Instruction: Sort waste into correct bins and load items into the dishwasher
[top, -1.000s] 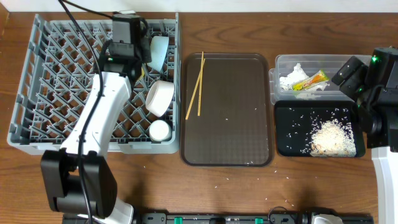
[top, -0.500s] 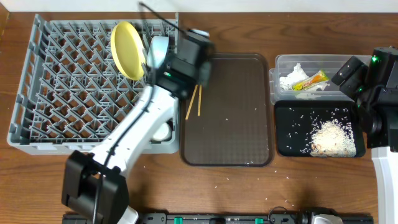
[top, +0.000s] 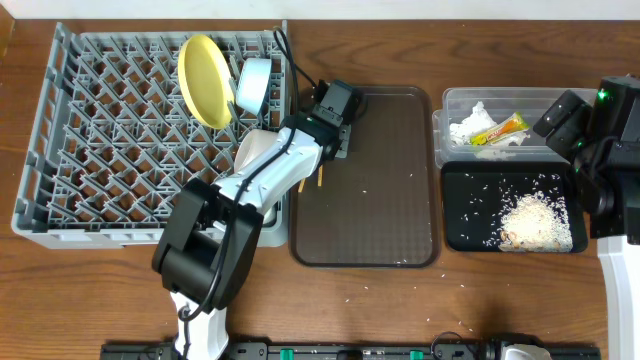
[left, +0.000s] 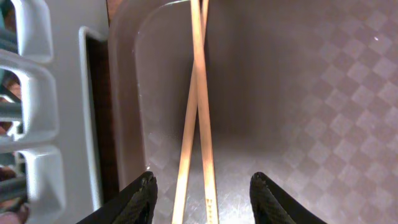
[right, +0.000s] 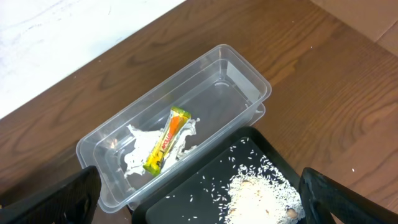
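A pair of wooden chopsticks (left: 198, 112) lies crossed on the brown serving tray (top: 380, 200). My left gripper (top: 335, 125) is open and straddles them low over the tray (left: 202, 186). In the grey dish rack (top: 60, 130) stand a yellow plate (top: 205, 80), a light blue bowl (top: 253, 85) and a white bowl (top: 255, 150). The white cup is hidden under my left arm. My right gripper (right: 199, 199) is open and empty above the black tray (top: 460, 235) of rice (right: 261, 196). The clear tub (right: 249, 68) holds the wrapper (right: 166, 140) and the tissue (right: 134, 158).
The rack's wall (left: 43, 93) is close on the left of the chopsticks, past the tray's rim. A few rice grains lie on the brown tray and on the wooden table (top: 440, 325) in front of it.
My left arm has left the yellow plate standing in the rack and swung right, down over the chopsticks on the brown tray. The right arm has not moved.
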